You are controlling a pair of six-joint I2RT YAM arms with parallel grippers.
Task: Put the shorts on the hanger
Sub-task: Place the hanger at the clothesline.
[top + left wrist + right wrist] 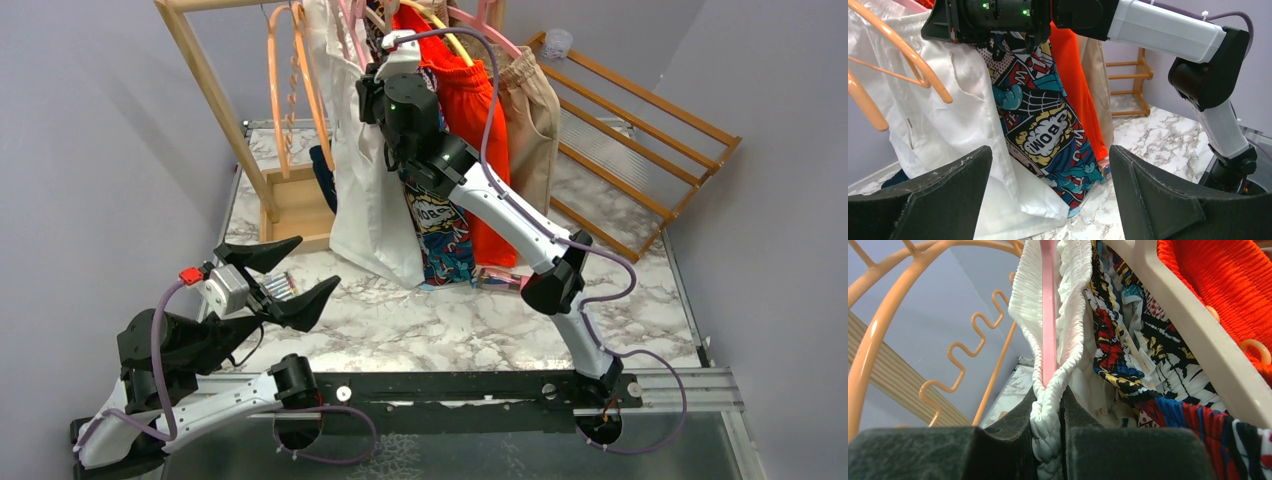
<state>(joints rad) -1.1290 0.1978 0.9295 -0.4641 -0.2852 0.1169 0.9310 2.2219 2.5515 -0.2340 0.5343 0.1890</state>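
shorts [372,200] hang, long axis vertical, waistband [1073,340] up around hanger [1048,315] | right jaws pinch waistband | left jaws wide, empty

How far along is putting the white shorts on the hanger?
Looks done: the shorts hang with their waistband straddling the hanger. In hand: the right end effector pinches that waistband. Left: release and withdraw; the left end effector is open, empty.

White shorts [370,200], pink hanger [1048,315], marbled table [450,325]
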